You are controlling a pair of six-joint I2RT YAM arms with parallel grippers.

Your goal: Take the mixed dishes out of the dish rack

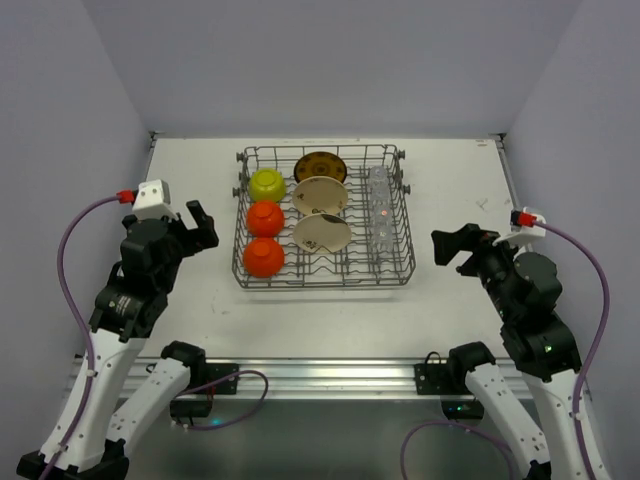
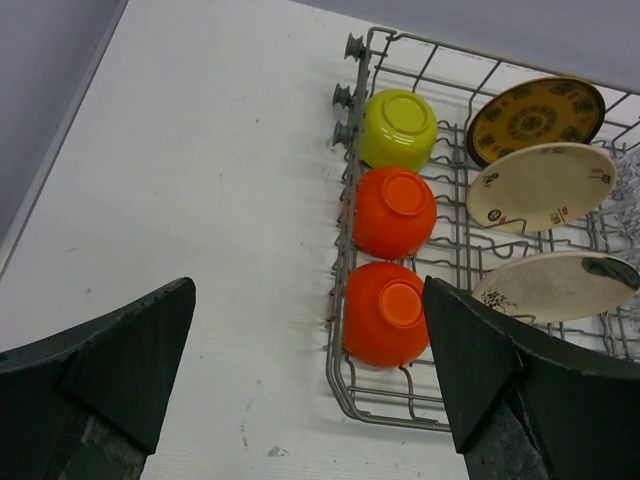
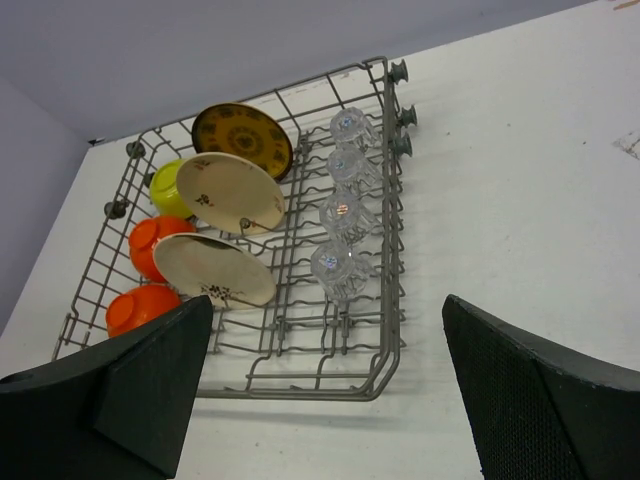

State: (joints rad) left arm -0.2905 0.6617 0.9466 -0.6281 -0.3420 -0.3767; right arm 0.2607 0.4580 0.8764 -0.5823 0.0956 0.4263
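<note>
Left hand [image 2: 305, 380] gapes beside the unlabelled dish rack [image 2: 345, 385].

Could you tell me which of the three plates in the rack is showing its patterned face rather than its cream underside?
The farthest plate, at the back of the dish rack, shows its brown-and-yellow face; the two nearer plates show cream.

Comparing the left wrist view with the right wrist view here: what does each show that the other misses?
Only the left wrist view shows the bowls' upturned bases fully, including the near orange bowl. Only the right wrist view shows the row of four clear glasses. Both show the dish rack, three bowls, three plates, and open fingers framing the scene.
</note>
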